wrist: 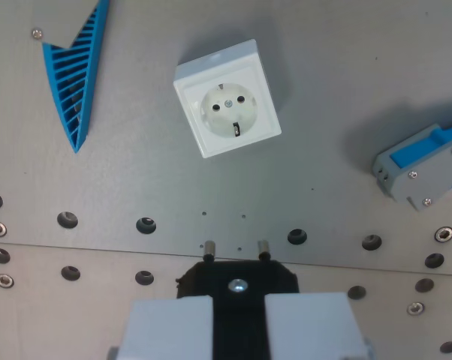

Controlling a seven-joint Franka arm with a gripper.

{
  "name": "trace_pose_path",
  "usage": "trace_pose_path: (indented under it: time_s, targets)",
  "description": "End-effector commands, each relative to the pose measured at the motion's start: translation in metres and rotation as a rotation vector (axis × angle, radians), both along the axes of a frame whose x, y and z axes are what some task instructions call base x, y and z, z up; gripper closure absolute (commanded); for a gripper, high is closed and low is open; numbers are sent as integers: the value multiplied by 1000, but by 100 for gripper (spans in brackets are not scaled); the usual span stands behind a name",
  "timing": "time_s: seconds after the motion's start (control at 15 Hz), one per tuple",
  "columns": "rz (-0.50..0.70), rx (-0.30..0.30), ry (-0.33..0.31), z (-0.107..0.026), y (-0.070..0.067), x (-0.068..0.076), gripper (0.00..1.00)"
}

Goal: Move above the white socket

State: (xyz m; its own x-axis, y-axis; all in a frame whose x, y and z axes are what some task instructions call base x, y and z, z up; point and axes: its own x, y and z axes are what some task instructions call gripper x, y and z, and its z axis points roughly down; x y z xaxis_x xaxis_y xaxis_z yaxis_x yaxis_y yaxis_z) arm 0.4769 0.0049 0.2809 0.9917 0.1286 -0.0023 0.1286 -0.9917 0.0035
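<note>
Looking down from the wrist, I find the white socket lying flat on the table, face up and rotated a little out of square, in the upper middle of the wrist view and well apart from my jaws at the bottom edge. My jaws are clenched on a black plug, whose two metal pins point toward the socket but stop well short of it. Risk one: I judge the socket's skew could leave the pins misaligned with its two holes if I centre over the housing without matching its rotation. Risk two: the plug hides what lies directly under it, so my final centring could drift unnoticed. Risk three: a blue ribbed wedge on the wrist view's left and a grey-and-blue connector block on the right flank the route; a low or wandering transit could clip either. Open holes in the table lie between me and the socket.
</note>
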Motion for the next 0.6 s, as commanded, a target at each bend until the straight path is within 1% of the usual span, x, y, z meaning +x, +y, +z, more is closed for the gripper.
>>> trace_pose_path:
  time_s: [0.07, 0.6]
  targets:
    - [0, 0, -1, 0, 0, 0, 100]
    - [11, 1, 0, -1, 0, 0, 100]
